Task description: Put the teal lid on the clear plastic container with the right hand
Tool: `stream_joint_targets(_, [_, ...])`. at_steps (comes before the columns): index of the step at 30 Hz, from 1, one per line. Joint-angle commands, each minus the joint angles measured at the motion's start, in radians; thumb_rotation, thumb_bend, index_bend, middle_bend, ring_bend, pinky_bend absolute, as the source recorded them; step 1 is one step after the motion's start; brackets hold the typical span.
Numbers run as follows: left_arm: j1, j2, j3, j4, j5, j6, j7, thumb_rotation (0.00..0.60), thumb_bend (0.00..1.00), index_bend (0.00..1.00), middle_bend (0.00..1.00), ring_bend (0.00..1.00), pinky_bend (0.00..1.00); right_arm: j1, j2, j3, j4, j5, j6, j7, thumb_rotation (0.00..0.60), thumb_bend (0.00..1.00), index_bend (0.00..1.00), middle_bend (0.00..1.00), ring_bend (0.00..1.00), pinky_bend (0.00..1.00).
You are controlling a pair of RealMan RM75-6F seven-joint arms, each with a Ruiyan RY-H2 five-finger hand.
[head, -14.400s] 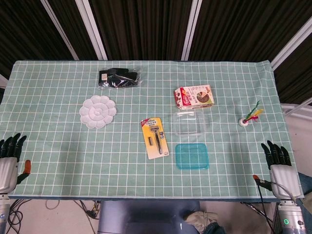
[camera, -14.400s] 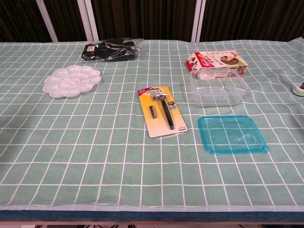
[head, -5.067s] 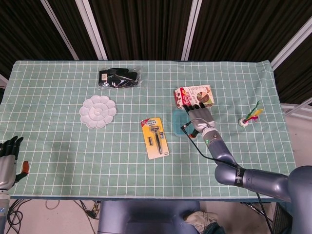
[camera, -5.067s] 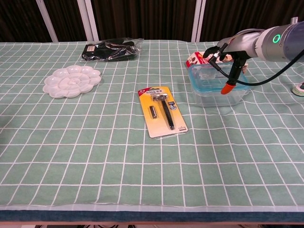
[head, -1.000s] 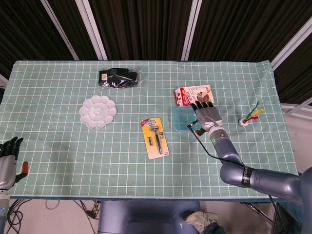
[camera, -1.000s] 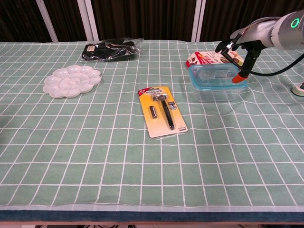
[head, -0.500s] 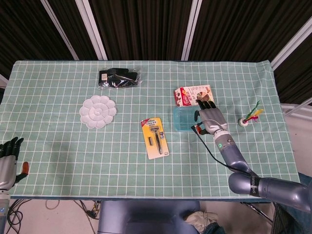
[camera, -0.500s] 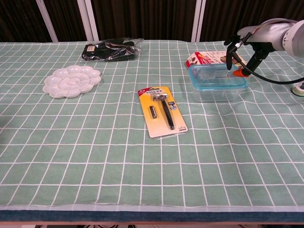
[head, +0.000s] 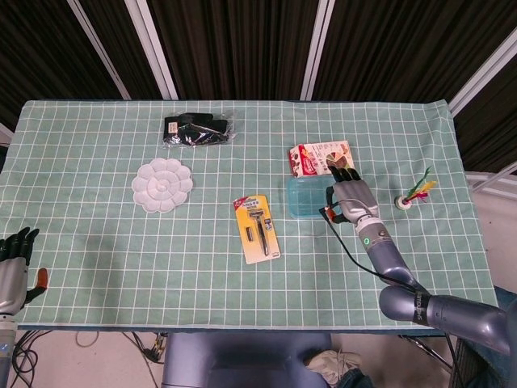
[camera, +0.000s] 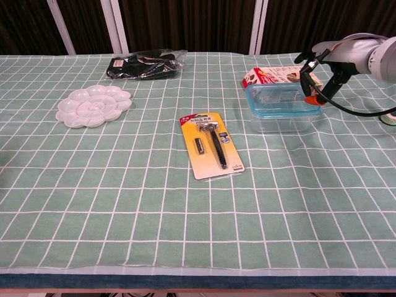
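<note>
The flat teal plastic lid (camera: 284,101) sat on the clear rectangular plastic container (camera: 286,119), right of centre and just near of the printed cardboard box (head: 321,158). My right hand (head: 350,198) hovered at the lid's right edge, fingers (head: 343,173) apart and extended, holding nothing. My left hand (head: 12,263) rested at the near left edge, fingers apart, empty.

Head view looks down from high; chest view looks low across the same table (camera: 124,204).

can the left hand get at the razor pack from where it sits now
Probably yes, with a long reach: the left hand sits off the table's near left corner, and only bare cloth lies between it and the razor pack. The white palette sits farther back.
</note>
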Motion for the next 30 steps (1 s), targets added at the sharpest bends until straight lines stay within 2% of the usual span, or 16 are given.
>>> stream_joint_targets(1, [0.000,0.000,0.000,0.000,-0.001,-0.001,0.001,0.600,0.53,0.02,0.00,0.00,0.00,-0.002,0.001,0.000,0.001,-0.002,-0.006,-0.006,0.600,0.48,0.62,0.02,0.00,0.00])
stream_joint_targets(30, [-0.002,0.002,0.000,-0.005,-0.008,-0.002,0.001,0.600,0.53,0.02,0.00,0.00,0.00,-0.003,-0.064,0.011,0.116,0.043,-0.086,-0.037,0.600,0.49,0.62,0.02,0.00,0.00])
